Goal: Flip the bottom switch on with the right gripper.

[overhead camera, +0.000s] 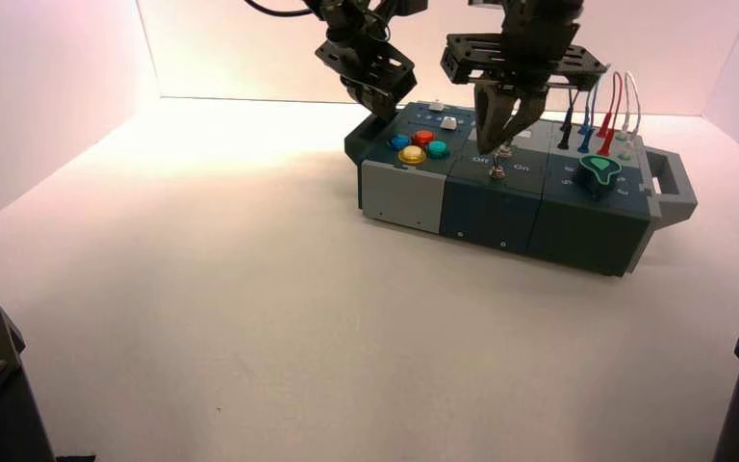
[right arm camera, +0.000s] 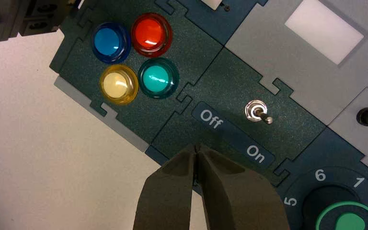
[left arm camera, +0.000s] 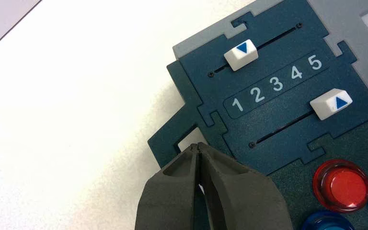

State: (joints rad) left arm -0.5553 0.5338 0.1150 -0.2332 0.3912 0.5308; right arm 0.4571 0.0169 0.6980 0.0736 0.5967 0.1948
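The bottom switch [overhead camera: 496,173] is a small silver toggle near the front of the box's dark teal middle panel, by the white "Off" and "On" lettering [right arm camera: 230,136]. My right gripper [overhead camera: 501,142] hangs over that panel, shut with nothing held. In the right wrist view its tips [right arm camera: 197,147] sit just below the label strip, on its near side, below "Off". The fingers [right arm camera: 230,191] cover the bottom switch there; only a metal glint shows in the slit between them. A second toggle [right arm camera: 255,111] beyond the strip leans toward the On side. My left gripper [left arm camera: 197,146] is shut at the box's left rear corner.
Blue, red, yellow and teal buttons [right arm camera: 135,56] lie left of the switch panel. Two white sliders [left arm camera: 241,53] sit behind them. A green knob [overhead camera: 598,173], plugged wires [overhead camera: 604,115] and a grey handle [overhead camera: 675,183] fill the box's right end. White walls enclose the table.
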